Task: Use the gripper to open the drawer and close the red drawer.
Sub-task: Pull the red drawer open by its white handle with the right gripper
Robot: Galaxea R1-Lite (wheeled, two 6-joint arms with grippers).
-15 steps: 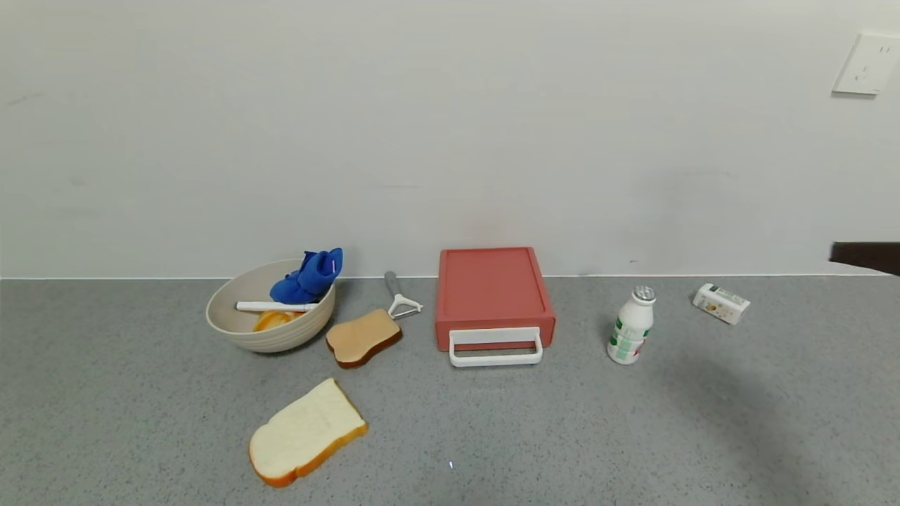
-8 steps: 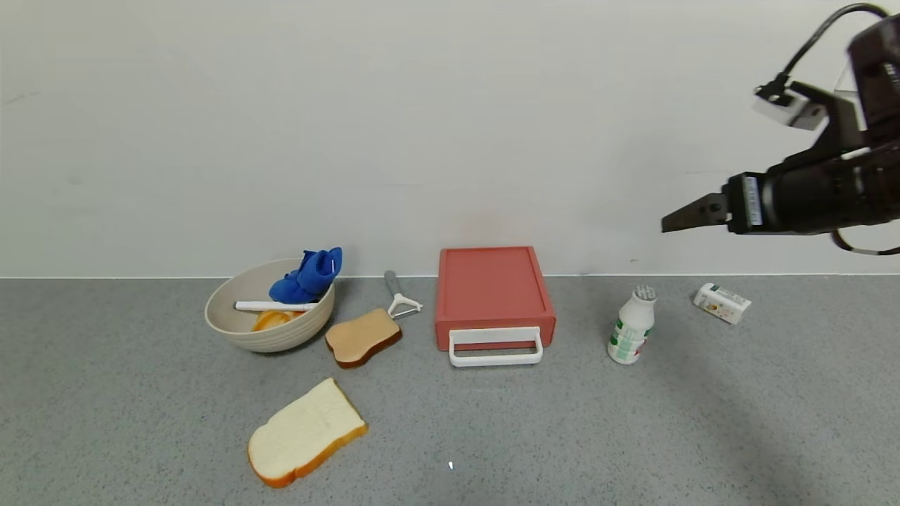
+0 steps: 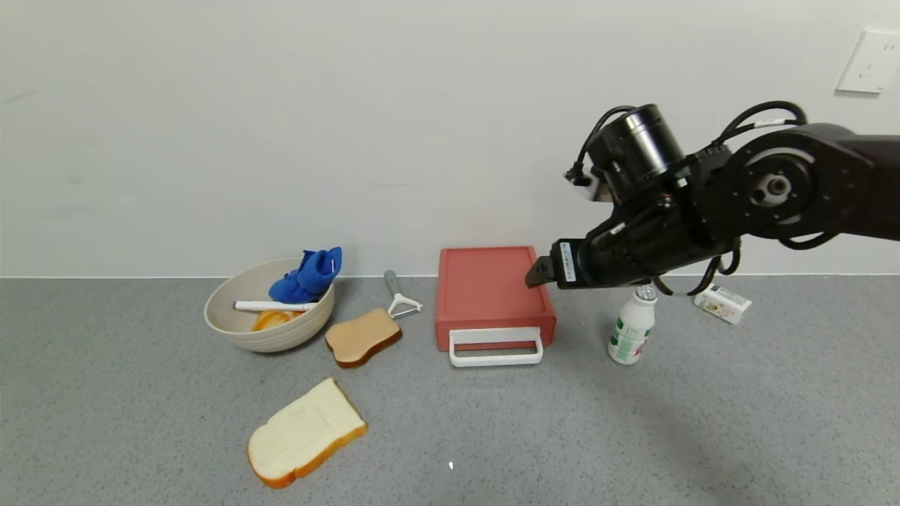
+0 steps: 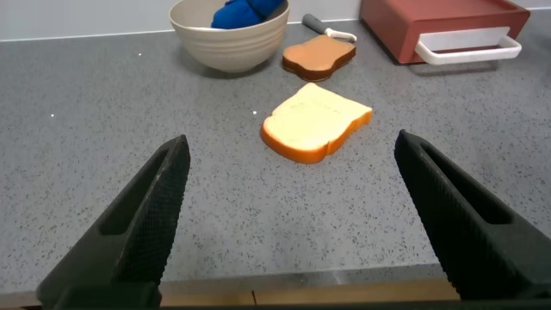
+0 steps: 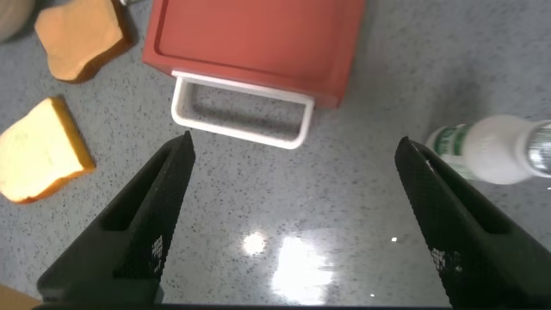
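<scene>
The salmon-red drawer (image 3: 492, 292) sits at the back middle of the grey counter, its tray pushed in and its white loop handle (image 3: 496, 348) lying in front. My right gripper (image 3: 538, 273) hangs in the air over the drawer's front, near the handle's right end, reaching in from the right. In the right wrist view it (image 5: 294, 145) is open and empty, looking down on the drawer (image 5: 258, 39) and the handle (image 5: 241, 112). My left gripper (image 4: 293, 139) is open and empty, low near the counter's front edge, out of the head view. The drawer (image 4: 439, 21) shows far off in its view.
A beige bowl (image 3: 271, 316) with a blue cloth, a peeler (image 3: 401, 299) and a brown toast slice (image 3: 362, 337) lie left of the drawer. A white bread slice (image 3: 306, 432) lies nearer the front. A white bottle (image 3: 631, 327) and a small carton (image 3: 721, 303) stand to the right, under my right arm.
My right arm has swung in from the far right edge, moving left and down, and its gripper now hangs over the drawer's front, near the handle's right end. The drawer has not moved.
</scene>
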